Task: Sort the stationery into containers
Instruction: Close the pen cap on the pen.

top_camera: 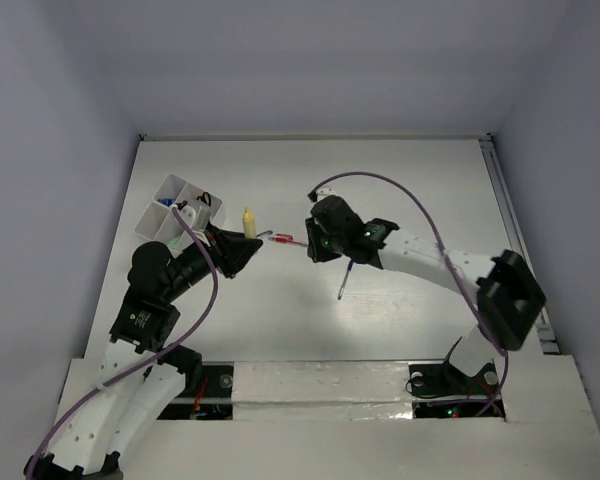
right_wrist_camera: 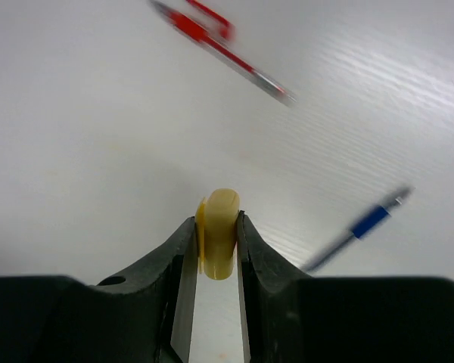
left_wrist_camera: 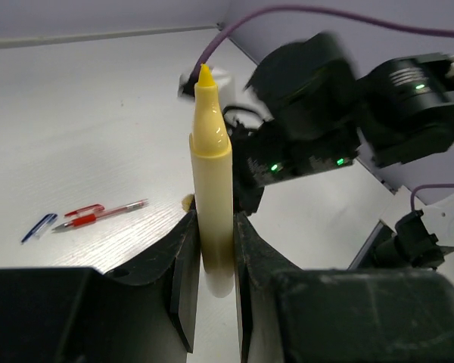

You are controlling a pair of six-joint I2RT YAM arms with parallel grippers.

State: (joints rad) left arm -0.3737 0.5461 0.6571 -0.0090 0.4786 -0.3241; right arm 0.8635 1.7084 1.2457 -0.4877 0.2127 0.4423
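Observation:
My left gripper is shut on the lower barrel of the pale green-yellow marker. It holds the marker upright with its bare tip showing. My right gripper is shut on a small pale yellow cap with a clip, above the table. The thin red pen lies on the table between the two grippers. The blue pen lies just below the right gripper. The white organiser box stands at the far left, behind the left gripper.
The organiser box holds black scissor handles and a small blue item. A small blue piece lies left of the red pen. The right arm is close in front of the left gripper. A purple cable arcs over the right arm.

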